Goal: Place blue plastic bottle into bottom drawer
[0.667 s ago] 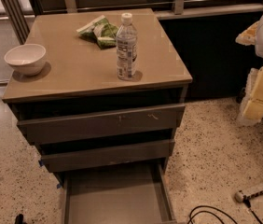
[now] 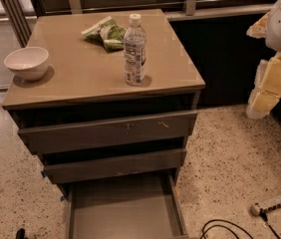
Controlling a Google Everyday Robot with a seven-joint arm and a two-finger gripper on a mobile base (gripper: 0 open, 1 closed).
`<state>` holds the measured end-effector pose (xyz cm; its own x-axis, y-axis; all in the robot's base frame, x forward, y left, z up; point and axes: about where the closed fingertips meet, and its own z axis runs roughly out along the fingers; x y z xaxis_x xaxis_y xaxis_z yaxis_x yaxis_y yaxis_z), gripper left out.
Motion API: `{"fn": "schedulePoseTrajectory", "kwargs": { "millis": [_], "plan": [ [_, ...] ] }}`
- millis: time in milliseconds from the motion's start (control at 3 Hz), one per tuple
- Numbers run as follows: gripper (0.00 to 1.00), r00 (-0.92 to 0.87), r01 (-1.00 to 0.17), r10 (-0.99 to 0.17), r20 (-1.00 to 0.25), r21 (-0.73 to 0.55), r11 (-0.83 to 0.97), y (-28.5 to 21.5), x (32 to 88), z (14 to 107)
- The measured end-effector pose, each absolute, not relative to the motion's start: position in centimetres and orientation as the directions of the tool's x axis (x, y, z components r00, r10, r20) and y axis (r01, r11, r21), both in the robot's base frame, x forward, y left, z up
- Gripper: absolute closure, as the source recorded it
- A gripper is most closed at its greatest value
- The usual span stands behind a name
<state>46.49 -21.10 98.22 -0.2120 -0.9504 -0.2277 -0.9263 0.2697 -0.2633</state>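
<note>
The blue plastic bottle (image 2: 134, 50) stands upright on the cabinet top (image 2: 80, 78), right of centre, with its white cap on. The bottom drawer (image 2: 123, 210) is pulled out below the two upper drawers, and its flat grey floor is bare. My gripper is in view. White and yellow parts of my arm (image 2: 275, 59) show at the right edge, well right of the cabinet and apart from the bottle.
A white bowl (image 2: 27, 62) sits at the left of the cabinet top. A green-white snack bag (image 2: 105, 33) lies behind the bottle. The middle drawer (image 2: 115, 166) juts out slightly. A white power strip (image 2: 275, 203) and black cables (image 2: 230, 229) lie on the speckled floor at the lower right.
The arm parts at the right edge have shifted slightly upward. The bottle, bowl, bag and drawers have not moved.
</note>
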Motion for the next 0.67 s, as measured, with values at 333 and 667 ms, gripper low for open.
{"fn": "schedulePoseTrajectory", "kwargs": {
  "millis": [333,667],
  "plan": [
    [0.00,-0.187,-0.906,-0.934,-0.306,-0.313,0.284,-20.1,52.0,99.5],
    [0.00,-0.162,-0.890,-0.891,-0.424,-0.326,0.317,-18.4,58.6,100.4]
  ]
}}
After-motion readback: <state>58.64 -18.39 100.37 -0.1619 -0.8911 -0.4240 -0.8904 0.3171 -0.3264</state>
